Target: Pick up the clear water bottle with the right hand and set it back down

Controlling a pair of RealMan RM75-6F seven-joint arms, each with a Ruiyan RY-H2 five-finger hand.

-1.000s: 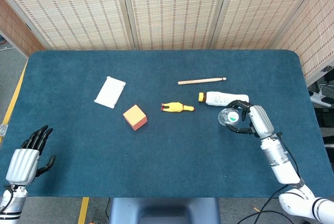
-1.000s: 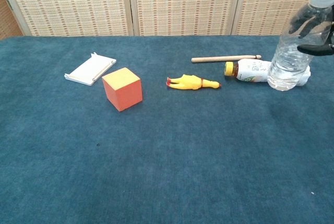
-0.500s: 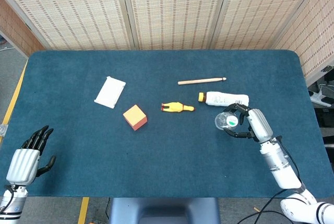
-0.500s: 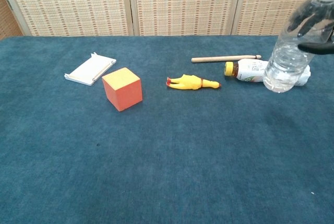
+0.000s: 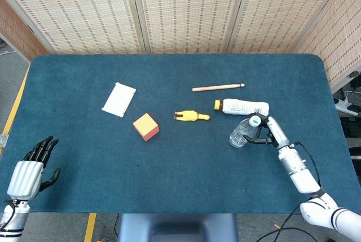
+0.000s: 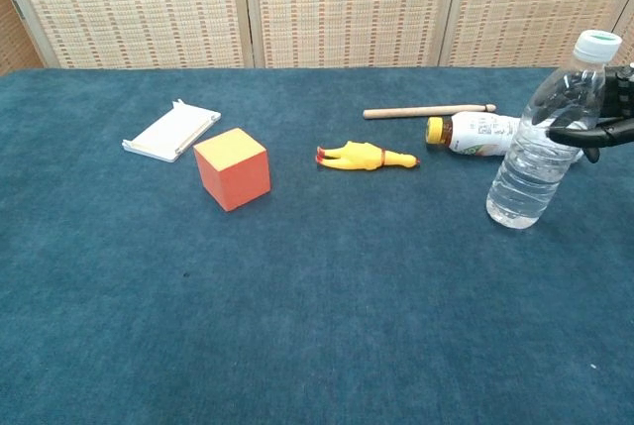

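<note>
The clear water bottle (image 6: 533, 143) with a white cap leans slightly, its base low at the blue table (image 6: 317, 326), in front of a lying white bottle. My right hand (image 6: 602, 116) wraps dark fingers around its upper part at the right edge of the chest view. From the head camera the clear water bottle (image 5: 241, 132) shows just left of the right hand (image 5: 268, 131). The left hand (image 5: 29, 170) rests at the near left table corner, fingers apart and holding nothing.
A white bottle with a yellow cap (image 6: 487, 133) lies right behind the water bottle. A wooden stick (image 6: 428, 110), a yellow rubber chicken (image 6: 365, 157), an orange cube (image 6: 232, 168) and a white flat box (image 6: 170, 130) lie further left.
The right hand has brought the water bottle down and toward the robot, from raised above the lying white bottle to low on the table in front of it. The left hand has stayed put.
</note>
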